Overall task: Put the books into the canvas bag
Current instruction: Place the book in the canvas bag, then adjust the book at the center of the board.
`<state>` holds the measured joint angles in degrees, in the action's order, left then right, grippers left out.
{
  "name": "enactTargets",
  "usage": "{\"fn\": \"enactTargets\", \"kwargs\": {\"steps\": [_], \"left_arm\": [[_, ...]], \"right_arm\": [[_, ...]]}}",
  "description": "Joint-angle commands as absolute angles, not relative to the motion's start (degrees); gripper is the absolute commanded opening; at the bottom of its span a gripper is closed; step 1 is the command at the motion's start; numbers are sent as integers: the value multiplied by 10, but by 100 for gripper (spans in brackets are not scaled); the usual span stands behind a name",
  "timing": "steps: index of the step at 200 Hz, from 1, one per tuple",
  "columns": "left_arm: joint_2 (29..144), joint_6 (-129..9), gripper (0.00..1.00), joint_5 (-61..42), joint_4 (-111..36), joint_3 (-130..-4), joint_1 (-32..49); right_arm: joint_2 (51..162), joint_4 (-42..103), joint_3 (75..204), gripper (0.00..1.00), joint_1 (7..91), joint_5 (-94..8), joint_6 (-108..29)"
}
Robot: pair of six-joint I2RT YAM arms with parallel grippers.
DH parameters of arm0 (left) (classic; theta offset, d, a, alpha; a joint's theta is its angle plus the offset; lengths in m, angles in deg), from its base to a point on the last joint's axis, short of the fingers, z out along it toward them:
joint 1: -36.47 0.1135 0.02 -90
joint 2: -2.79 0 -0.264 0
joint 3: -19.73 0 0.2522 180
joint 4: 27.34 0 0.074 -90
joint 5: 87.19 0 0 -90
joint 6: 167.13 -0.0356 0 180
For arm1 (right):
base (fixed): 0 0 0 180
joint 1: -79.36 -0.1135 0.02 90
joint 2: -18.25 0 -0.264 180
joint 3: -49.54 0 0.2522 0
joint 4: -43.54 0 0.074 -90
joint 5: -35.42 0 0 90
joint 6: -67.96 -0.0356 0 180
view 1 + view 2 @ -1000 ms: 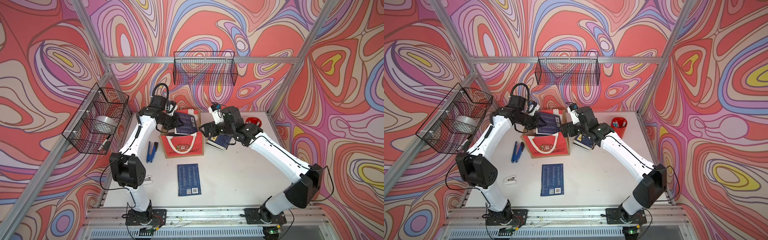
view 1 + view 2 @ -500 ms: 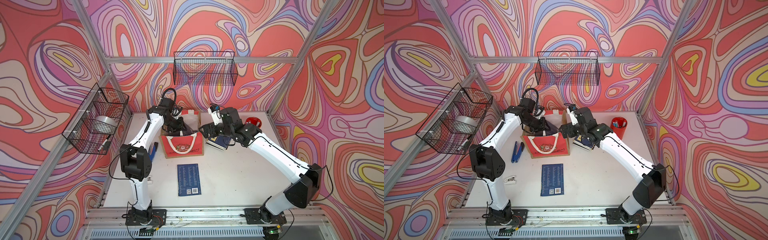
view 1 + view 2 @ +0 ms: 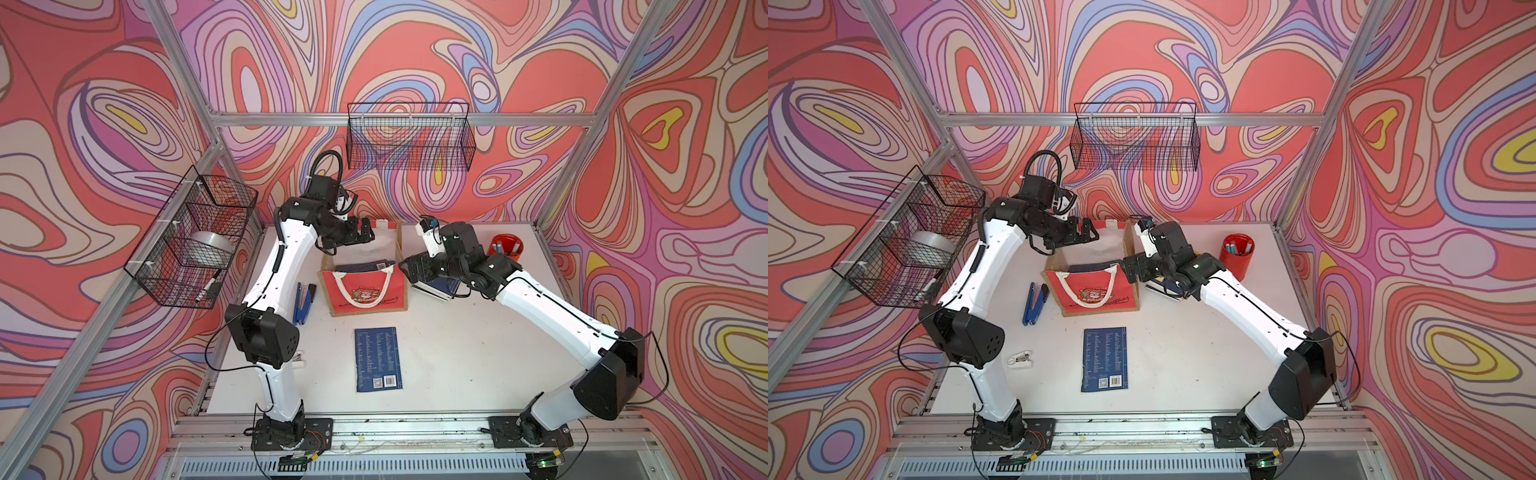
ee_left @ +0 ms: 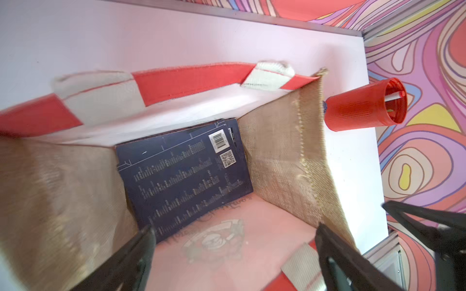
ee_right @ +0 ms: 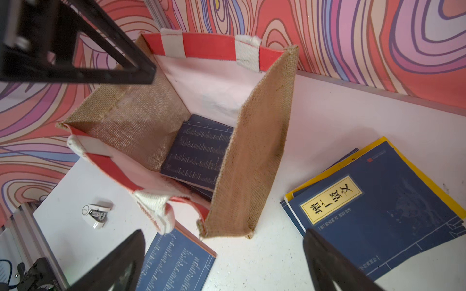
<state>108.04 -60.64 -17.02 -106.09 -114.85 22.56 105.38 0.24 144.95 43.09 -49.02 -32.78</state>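
We see the boxy canvas bag [image 3: 365,293] standing upright and open-mouthed on the white tabletop [image 3: 457,357]. Its sides are tan jute, and its red front panel carries a cartoon print and a white rope handle. Its rim is striped red and white and its lining is cream.

On the bag's floor lie thin dark navy softcover books [image 4: 184,173]. The top one is back cover up, showing a white barcode, a square code and pale rows of tiny print. The edge of another peeks out beneath it, but we cannot tell how many are there.

Just beside the bag's jute side nearest the right arm, a small stack of the same navy books [image 5: 378,211] rests on the tabletop. Its top cover bears a yellow label with black Chinese characters, and a yellow edge shows under it. In front of the bag, toward the arm bases and apart from it, a single navy book [image 3: 378,359] lies flat, barcode side up.

The left gripper [image 3: 362,232] hangs above the bag's open mouth near its back rim, jaws spread wide with nothing between them. The right gripper [image 3: 410,271] hovers just beside the bag's rim on the stack's side, jaws likewise released and empty. A red cylindrical pen cup [image 3: 507,249] stands beyond the stack, away from the bag.
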Motion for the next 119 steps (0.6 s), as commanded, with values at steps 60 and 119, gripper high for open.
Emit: {"fn": "enactTargets", "kwargs": {"steps": [60,119], "left_arm": [[755,-613,100,-177,-1002,-822,171],[545,-500,100,-167,-903,-510,111]], "right_arm": [[913,54,1235,98,360,-483,-370],[902,219,1050,98,315,-430,-437]]}}
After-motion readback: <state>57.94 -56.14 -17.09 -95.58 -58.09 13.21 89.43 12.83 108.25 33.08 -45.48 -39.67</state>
